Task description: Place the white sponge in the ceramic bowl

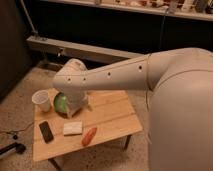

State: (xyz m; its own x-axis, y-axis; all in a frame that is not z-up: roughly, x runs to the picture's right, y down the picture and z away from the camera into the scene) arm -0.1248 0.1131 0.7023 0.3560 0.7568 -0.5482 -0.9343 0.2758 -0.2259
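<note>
The white sponge (73,128) lies flat on the wooden table (114,116), toward its front left. Behind it sits the ceramic bowl (59,102), green inside, with its right part hidden by my arm. My gripper (80,107) hangs from the white wrist just right of the bowl and a little behind the sponge. It is above the tabletop, open, with nothing between its fingers.
A white paper cup (41,100) stands at the table's back left corner. A black phone (46,131) lies left of the sponge, and an orange-red carrot-like object (89,136) lies to its right. My large white arm fills the right side.
</note>
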